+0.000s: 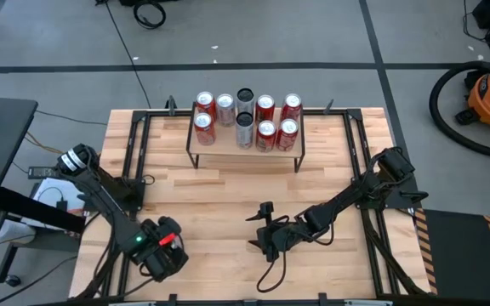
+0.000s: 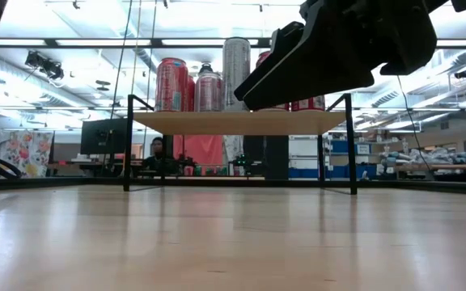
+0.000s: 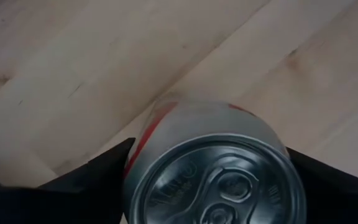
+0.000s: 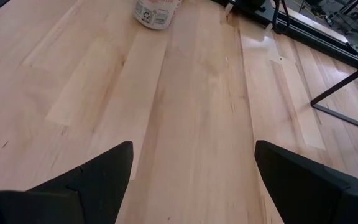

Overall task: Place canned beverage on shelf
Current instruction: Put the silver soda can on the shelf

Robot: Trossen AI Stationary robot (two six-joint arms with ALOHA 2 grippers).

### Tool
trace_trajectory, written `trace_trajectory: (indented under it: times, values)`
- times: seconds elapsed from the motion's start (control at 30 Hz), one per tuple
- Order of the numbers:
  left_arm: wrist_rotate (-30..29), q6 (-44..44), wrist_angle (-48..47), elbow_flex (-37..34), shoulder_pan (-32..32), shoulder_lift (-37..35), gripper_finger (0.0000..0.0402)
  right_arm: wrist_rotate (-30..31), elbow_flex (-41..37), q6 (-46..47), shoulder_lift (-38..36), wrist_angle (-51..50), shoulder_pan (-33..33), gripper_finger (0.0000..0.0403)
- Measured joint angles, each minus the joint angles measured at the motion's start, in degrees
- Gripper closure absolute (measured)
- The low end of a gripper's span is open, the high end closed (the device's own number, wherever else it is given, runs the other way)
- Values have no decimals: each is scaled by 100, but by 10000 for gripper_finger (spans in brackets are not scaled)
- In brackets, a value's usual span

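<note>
- The left gripper (image 1: 167,248) sits at the near left of the tabletop (image 1: 228,204), its fingers (image 3: 92,171) open on either side of a red-and-silver beverage can (image 3: 213,165). The can stands on the wood, its pull-tab top facing the wrist camera.
- The right gripper (image 1: 262,228) hangs low over the middle of the tabletop, fingers (image 4: 92,174) spread wide with only bare wood between them.
- In the right wrist view the same can (image 4: 157,11) stands well ahead of those fingers.
- The shelf (image 1: 245,146) stands at the far middle, well apart from both grippers.
- On it stand red cans (image 1: 205,127) and two taller silver cans (image 1: 244,129), in two rows.
- In the low view a person (image 2: 158,153) sits in the room behind.
</note>
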Motion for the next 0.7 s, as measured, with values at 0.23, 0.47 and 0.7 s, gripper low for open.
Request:
trace_trajectory:
  times: [0.23,0.47,0.7]
  values:
    - [267,895,-11,34,436,-30,92,1,0,17,0,37,-1,55]
    - [296,3106,-278,714,1510,-8,84,122,0,86,0,-84,1,55]
    - [4,5744,-1249,1646,2690,-12,82,287,0,578,0,-582,113,55]
